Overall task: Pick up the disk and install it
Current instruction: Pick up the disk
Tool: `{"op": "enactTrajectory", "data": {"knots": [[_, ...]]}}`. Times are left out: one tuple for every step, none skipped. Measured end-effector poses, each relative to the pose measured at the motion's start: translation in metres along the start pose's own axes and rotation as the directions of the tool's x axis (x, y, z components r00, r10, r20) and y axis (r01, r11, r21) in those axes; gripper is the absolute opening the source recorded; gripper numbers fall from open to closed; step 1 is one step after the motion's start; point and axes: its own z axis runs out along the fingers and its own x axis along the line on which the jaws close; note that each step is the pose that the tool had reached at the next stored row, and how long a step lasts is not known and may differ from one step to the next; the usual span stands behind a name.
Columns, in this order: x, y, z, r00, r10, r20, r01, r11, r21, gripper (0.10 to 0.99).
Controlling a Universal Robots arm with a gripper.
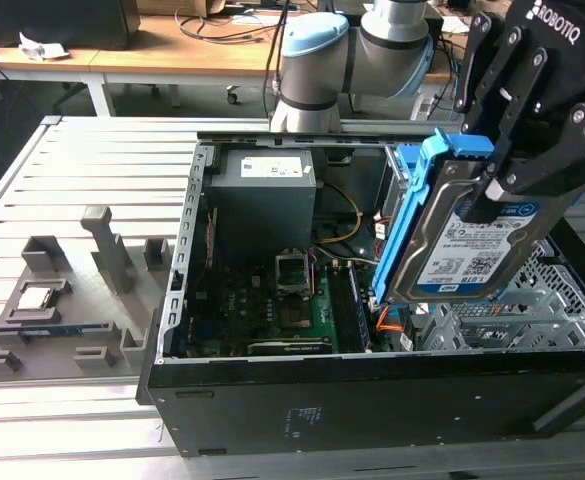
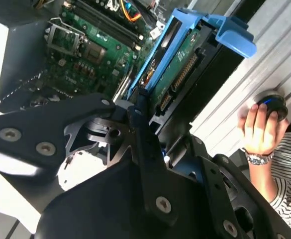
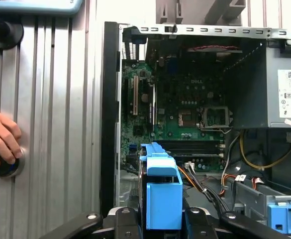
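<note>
On the exterior view's left we see grey fixtures (image 1: 62, 300) on the slatted table (image 1: 82, 160). In the middle lies the open case (image 1: 372, 400), with the power supply (image 1: 262, 205) and the board (image 1: 292, 310) inside. Behind it stand the arm's (image 1: 317, 60) lower joints. At the exterior view's right the gripper (image 1: 510, 182) slants down from above, its jaws pinching the disk (image 1: 457, 250) across its flat faces. The disk hangs in the air on edge, tilted, its label toward that camera, over the case's right end above the perforated cage (image 1: 542, 300). In the first wrist view we find a person's hand (image 3: 1, 142) resting on a black knob (image 3: 6, 168) on the table.
</note>
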Motion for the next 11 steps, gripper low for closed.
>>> {"op": "enactTrajectory", "data": {"knots": [[0.0, -0.0043, 0.0013, 1.0, 0.0, -0.0001, 0.0, 1.0, -0.001, 0.365], [0.0001, -0.0086, 0.0021, 1.0, 0.0, -0.0001, 0.0, 1.0, -0.002, 0.365], [0.0001, -0.0133, 0.0028, 1.0, 0.0, -0.0001, 0.0, 1.0, -0.004, 0.365], [0.0, -0.0179, 0.0033, 1.0, 0.0, -0.0001, 0.0, 1.0, -0.005, 0.365], [-0.0003, -0.0272, 0.0039, 1.0, 0.0, -0.0004, 0.0, 1.0, -0.007, 0.365], [-0.0007, -0.036, 0.0046, 1.0, 0.0, 0.0001, 0.0, 1.0, -0.008, 0.365], [-0.001, -0.0438, 0.0049, 1.0, 0.0, 0.0, 0.0, 1.0, -0.009, 0.365], [-0.0015, -0.0517, 0.0051, 1.0, 0.0, -0.0001, 0.0, 0.9999, -0.011, 0.365], [-0.0018, -0.056, 0.0051, 1.0, 0.0, -0.0001, 0.0, 0.9999, -0.011, 0.365], [-0.0022, -0.0599, 0.005, 1.0, 0.0, -0.0002, 0.0, 0.9999, -0.012, 0.365], [-0.0032, -0.067, 0.0049, 1.0, 0.0, -0.0005, 0.0, 0.9999, -0.012, 0.365]]}}
